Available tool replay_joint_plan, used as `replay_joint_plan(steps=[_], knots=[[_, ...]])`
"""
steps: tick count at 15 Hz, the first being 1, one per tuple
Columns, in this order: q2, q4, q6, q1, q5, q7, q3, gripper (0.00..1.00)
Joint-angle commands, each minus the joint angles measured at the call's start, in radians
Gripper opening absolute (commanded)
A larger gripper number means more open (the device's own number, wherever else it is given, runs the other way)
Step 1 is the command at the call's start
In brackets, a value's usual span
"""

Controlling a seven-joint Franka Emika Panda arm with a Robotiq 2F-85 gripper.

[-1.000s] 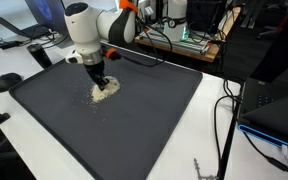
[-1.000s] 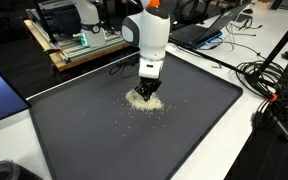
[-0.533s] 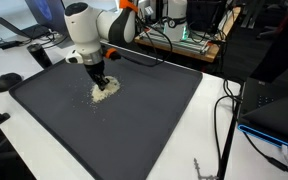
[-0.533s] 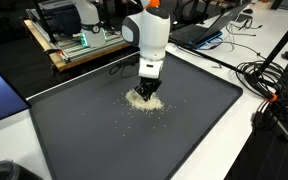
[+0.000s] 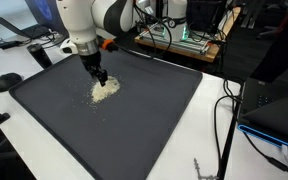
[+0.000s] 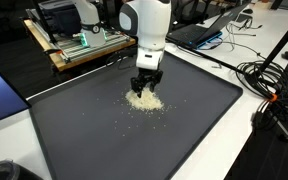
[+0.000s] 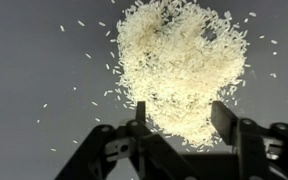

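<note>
A dark mat [image 6: 84, 140] covers the desk; well inside its edges, the gripper [image 6: 146, 90] hangs spread just above a rice pile [image 7: 179, 65].

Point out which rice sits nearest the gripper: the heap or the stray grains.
The dense white heap, just below the open gripper. The stray grains lie thinly scattered farther out on the dark mat.
</note>
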Motion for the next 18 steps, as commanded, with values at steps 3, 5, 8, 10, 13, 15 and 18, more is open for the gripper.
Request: replay_joint_plan(steps=[3,5,8,10,13,15,18], knots=[[-0.086,-0.005,-0.132,0.059,-0.04,0.097,-0.028,1.0],[-0.092,0.015,-0.18,0.085,-0.064,0.147,-0.037,1.0],[-0.085,0.06,-0.275,0.125,-0.092,0.258,-0.047,1.0],[-0.074,0.093,-0.322,0.145,-0.105,0.322,-0.048,1.0],[-0.043,0.147,-0.361,0.174,-0.133,0.429,-0.057,1.0],[-0.012,0.191,-0.398,0.196,-0.159,0.497,-0.063,1.0],[0.046,0.263,-0.457,0.231,-0.196,0.61,-0.074,1.0]])
